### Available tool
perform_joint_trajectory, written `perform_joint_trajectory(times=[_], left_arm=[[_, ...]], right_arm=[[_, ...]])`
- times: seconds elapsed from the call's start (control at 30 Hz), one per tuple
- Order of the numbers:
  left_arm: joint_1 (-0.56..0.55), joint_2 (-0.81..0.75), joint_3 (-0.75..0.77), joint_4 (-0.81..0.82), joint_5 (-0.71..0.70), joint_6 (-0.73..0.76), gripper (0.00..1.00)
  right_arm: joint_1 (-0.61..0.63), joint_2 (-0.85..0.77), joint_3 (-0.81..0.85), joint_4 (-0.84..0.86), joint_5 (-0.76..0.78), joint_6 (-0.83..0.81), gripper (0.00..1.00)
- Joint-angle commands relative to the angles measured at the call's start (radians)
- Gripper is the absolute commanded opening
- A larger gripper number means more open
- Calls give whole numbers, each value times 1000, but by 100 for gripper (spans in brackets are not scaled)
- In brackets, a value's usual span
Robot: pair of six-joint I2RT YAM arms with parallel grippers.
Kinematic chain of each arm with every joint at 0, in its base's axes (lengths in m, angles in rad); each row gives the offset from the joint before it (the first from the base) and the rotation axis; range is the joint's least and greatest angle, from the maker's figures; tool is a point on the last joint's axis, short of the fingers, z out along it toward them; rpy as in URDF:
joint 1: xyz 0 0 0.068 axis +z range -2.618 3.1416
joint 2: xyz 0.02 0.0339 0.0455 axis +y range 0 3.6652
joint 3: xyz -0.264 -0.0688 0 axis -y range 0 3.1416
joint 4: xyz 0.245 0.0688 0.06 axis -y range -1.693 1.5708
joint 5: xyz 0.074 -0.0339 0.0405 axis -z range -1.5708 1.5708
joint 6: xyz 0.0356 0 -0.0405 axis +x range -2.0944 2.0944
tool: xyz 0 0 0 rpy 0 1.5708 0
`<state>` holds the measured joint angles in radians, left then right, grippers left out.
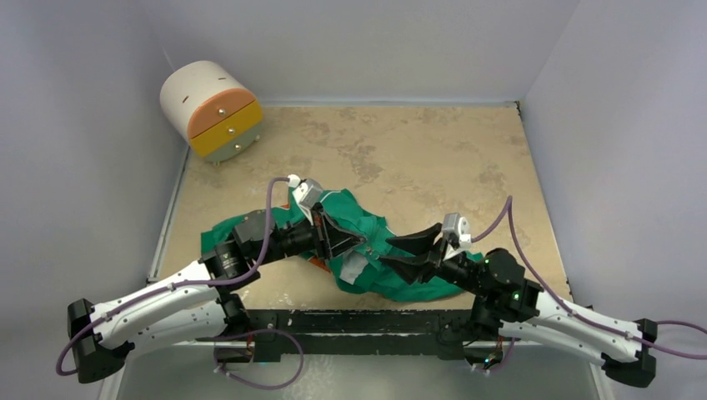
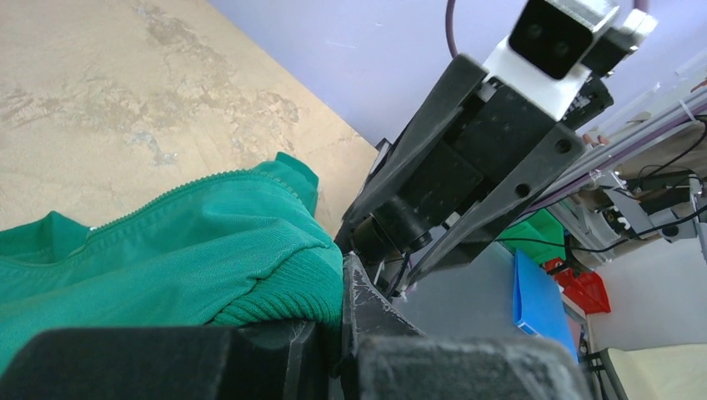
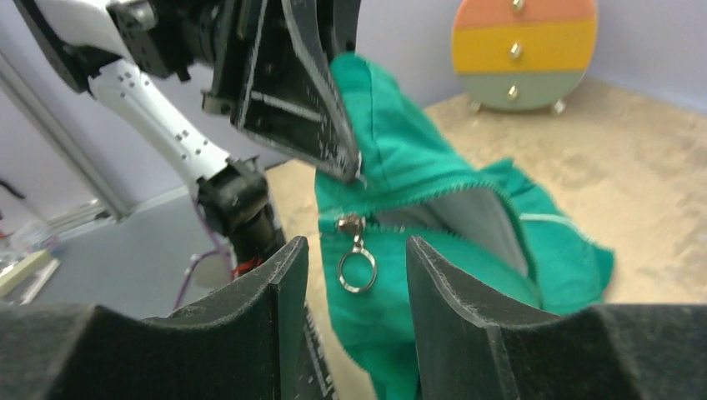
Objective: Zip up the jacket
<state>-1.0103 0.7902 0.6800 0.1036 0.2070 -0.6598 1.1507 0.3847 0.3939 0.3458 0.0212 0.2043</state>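
The green jacket [image 1: 367, 218] lies bunched on the table between my arms, with its pale grey lining showing at the open front. My left gripper [image 1: 360, 242] is shut on the jacket's ribbed hem [image 2: 283, 296] and holds that edge lifted; it also shows in the left wrist view [image 2: 333, 312]. My right gripper [image 1: 386, 250] is open and faces the left one. In the right wrist view its fingers [image 3: 355, 246] stand on either side of the zip slider [image 3: 350, 223] and its metal ring pull [image 3: 357, 271] without touching them. The zip above the slider is open.
A round drawer unit [image 1: 213, 110] with orange, yellow and pale green drawers stands upright at the far left corner. Grey walls enclose the tan table [image 1: 433, 150] on three sides. The arms' bases sit at the near edge.
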Motion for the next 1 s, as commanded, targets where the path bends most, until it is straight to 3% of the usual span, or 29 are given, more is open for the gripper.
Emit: perform_joint_trajectory(times=[0.0, 0.43, 0.97], left_arm=[[-4, 1, 60, 64, 35, 29, 0], [-4, -5, 66, 56, 89, 28, 0], [-4, -20, 54, 68, 121, 25, 0]], right_arm=[[-2, -6, 26, -111, -46, 142, 50], [-2, 48, 16, -47, -96, 190, 53], [-25, 117, -24, 105, -156, 254, 37]])
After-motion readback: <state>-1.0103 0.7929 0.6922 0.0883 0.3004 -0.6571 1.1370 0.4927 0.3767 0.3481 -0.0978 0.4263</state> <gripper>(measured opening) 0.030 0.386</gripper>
